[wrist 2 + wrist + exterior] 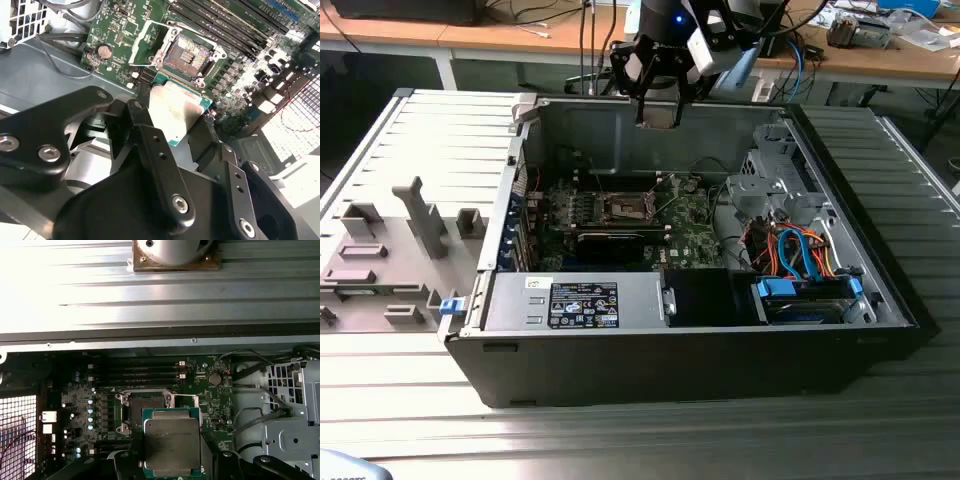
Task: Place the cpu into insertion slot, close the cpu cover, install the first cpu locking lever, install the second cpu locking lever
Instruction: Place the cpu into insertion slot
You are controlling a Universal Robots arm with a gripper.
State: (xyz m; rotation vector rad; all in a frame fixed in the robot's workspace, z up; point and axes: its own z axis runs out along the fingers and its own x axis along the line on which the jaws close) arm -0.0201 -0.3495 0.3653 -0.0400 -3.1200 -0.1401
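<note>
My gripper [660,104] hangs above the rear wall of the open computer case [840,180], shut on the cpu [661,116]. In both wrist views the cpu [170,440] [175,112] is a flat beige-grey square with a green edge, clamped between two black fingers [140,125]. The insertion slot [145,408] [187,52] [623,208] lies uncovered on the green board below and apart from the cpu, its dark centre showing. The cpu cover [149,44], a thin silvery frame, stands swung open beside the slot.
A grey power supply [585,303] with a label fills the case's front. Blue and orange cables [798,255] and a drive cage [770,170] sit at the exterior view's right. A long black card [610,240] lies just in front of the slot. A grey fixture plate [390,250] lies outside.
</note>
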